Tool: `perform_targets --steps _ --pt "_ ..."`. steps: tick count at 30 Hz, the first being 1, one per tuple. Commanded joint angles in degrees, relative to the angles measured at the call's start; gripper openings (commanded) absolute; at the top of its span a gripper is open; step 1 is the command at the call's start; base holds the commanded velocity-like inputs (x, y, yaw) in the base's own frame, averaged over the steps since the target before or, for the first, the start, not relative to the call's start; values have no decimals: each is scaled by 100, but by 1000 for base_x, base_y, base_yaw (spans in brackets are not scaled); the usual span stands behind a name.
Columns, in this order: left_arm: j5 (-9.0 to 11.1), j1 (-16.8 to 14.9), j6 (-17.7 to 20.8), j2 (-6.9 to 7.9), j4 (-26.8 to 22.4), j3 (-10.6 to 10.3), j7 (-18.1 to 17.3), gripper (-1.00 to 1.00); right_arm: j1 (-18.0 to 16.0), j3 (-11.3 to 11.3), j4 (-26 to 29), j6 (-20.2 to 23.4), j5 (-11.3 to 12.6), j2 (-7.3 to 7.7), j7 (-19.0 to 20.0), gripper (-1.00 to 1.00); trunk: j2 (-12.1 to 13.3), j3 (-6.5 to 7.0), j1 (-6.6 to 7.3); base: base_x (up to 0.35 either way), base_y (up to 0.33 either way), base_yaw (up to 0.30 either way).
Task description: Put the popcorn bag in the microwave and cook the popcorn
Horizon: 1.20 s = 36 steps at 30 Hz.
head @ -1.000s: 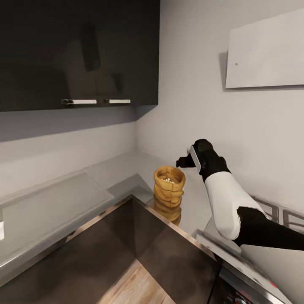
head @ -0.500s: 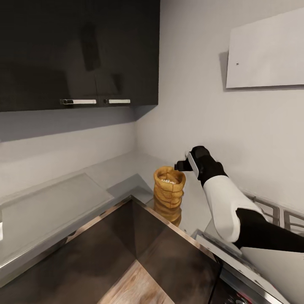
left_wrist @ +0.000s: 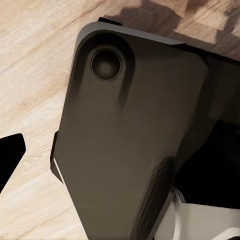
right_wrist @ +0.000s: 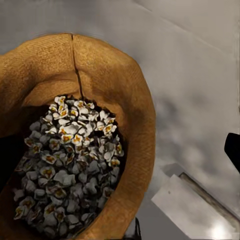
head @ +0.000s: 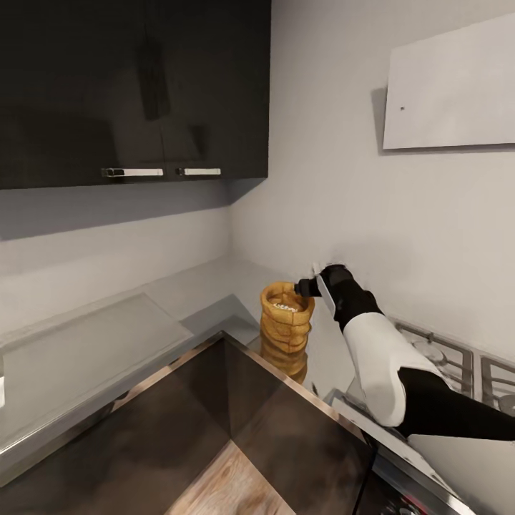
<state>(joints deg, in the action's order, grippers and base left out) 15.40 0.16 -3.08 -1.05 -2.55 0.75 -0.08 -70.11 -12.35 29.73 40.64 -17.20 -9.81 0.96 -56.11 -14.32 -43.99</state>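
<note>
Over the last second your right arm has dropped and slid left, so the right gripper point(head: 309, 287) now sits at the far-right rim of the small tan-yellow paper popcorn bag with bulging folds point(head: 286, 317), where a second ago it hung higher and clear to the right. You have closed the approach, and the grasp looks like the step in hand. Whether that claw is released or clenched I cannot tell, as the head view shows only a dark stub and the right wrist view only two dark tips at the picture's edges. The left claw's state is likewise unclear from the left wrist view, which looks past a dark robot body part point(left_wrist: 130, 145) at pale wood flooring point(left_wrist: 35, 75). The bag stands upright on the long glossy grey countertop point(head: 200, 293), close to the inner corner of its front edge, and has not shifted. The right wrist view looks straight down into it at whitish-cream popcorn bits point(right_wrist: 70, 165). Mind that corner edge: a push leftward or toward you could tip the bag off the slab. There is open counter behind and to its left, the pale wall point(head: 343, 186) lies beyond, and the gas hob grates point(head: 443, 357) are to the right under your forearm.
</note>
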Motion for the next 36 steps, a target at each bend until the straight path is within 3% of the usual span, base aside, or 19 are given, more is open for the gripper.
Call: perform_targets --steps 1,12,36 --pt "24 2 -9 -1 -6 5 -1 100 10 -39 -3 -29 -33 -4 8 100 -5 -6 0 0 0 0" --pt "24 2 -9 -1 -7 10 -1 100 306 -39 -61 -437 1 30 1 100 -5 -6 0 0 0 0" --pt "24 2 -9 -1 -8 12 -1 100 393 -94 -380 -443 24 32 -8 100 -5 -6 0 0 0 0"
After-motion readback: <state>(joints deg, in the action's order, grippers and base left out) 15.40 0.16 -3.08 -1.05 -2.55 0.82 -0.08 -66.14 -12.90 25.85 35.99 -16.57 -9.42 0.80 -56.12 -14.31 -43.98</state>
